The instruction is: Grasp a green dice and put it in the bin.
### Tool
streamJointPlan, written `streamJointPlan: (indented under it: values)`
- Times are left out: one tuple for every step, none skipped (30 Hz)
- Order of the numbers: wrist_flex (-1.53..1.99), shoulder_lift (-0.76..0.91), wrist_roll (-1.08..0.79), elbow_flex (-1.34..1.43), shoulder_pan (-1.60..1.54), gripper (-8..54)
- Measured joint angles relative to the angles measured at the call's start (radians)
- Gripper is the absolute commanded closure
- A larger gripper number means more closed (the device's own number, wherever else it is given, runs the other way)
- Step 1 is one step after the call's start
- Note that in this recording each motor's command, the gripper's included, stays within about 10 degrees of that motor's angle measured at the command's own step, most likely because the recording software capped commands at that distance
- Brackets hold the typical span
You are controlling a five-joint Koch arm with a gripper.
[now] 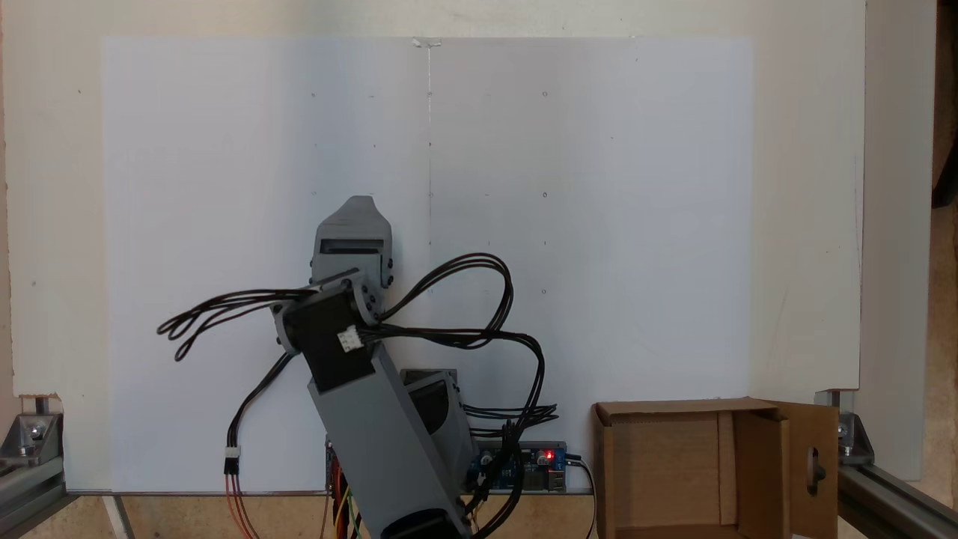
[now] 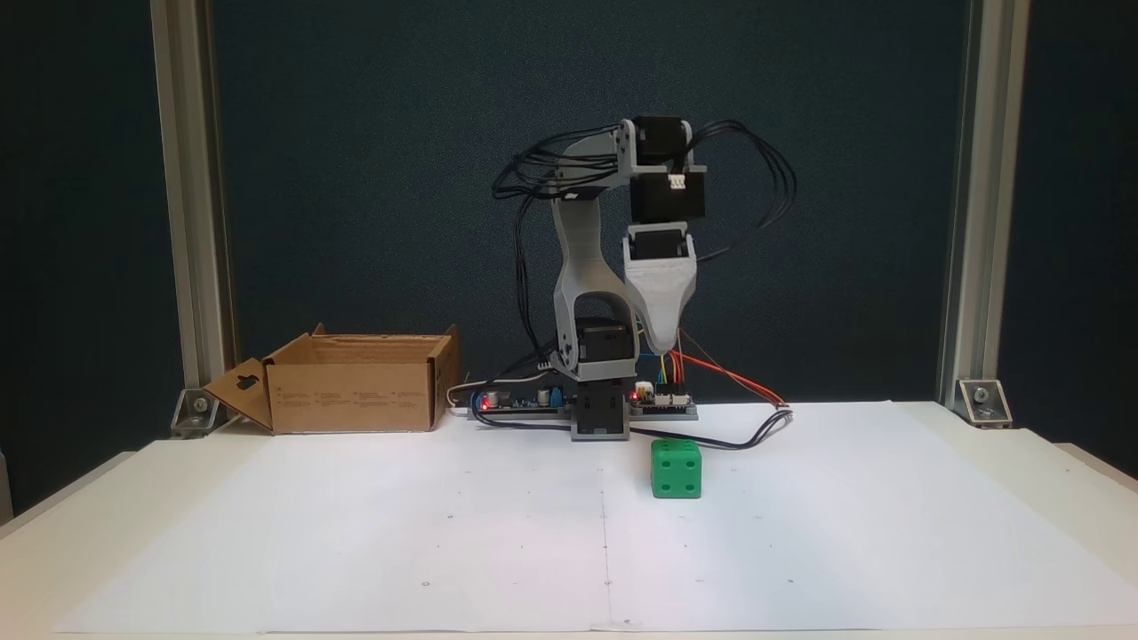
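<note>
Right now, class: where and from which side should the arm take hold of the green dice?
Grip the green dice across two opposite flat side faces, coming straight down from above. It sits flat on the white paper with open space all round, and the gripper hangs above it.

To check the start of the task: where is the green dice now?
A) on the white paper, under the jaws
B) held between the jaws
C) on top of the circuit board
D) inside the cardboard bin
A: the green dice sits on the white paper, with the gripper above it, apart from it.

White paper sheet [image 2: 356, 551] on table [image 2: 1067, 462], perhaps taped
</note>
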Motion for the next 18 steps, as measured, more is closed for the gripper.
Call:
streamJointPlan:
  values:
    - [0.000, -0.006, 0.000, 0.000, 0.000, 1.6]
    - [-0.002, -0.009, 0.000, 0.000, -0.003, 1.6]
    - [-0.002, -0.011, 0.000, 0.000, -0.005, 1.6]
    - [-0.008, -0.009, 0.000, 0.000, -0.006, 1.6]
    - [-0.021, -0.009, 0.000, 0.003, -0.006, 1.6]
    - [-0.041, -0.009, 0.000, 0.015, -0.008, 1.5]
    - [-0.060, -0.011, 0.000, 0.040, -0.009, 1.5]
    - [-0.075, -0.015, 0.000, 0.063, -0.012, 1.5]
    - [-0.089, -0.020, 0.002, 0.077, -0.017, 1.5]
    - [-0.100, -0.020, 0.002, 0.087, -0.017, 1.4]
    - [-0.109, -0.021, 0.002, 0.092, -0.018, 1.4]
    - [-0.117, -0.025, 0.003, 0.101, -0.021, 1.5]
    - [-0.126, -0.026, 0.005, 0.117, -0.025, 1.5]
    - [-0.130, -0.026, 0.005, 0.129, -0.025, 1.6]
    - [-0.135, -0.026, 0.005, 0.135, -0.026, 1.6]
    - [-0.138, -0.026, 0.005, 0.138, -0.029, 1.6]
    - [-0.143, -0.026, 0.005, 0.147, -0.032, 1.6]
    - [-0.149, -0.029, 0.005, 0.160, -0.032, 1.6]
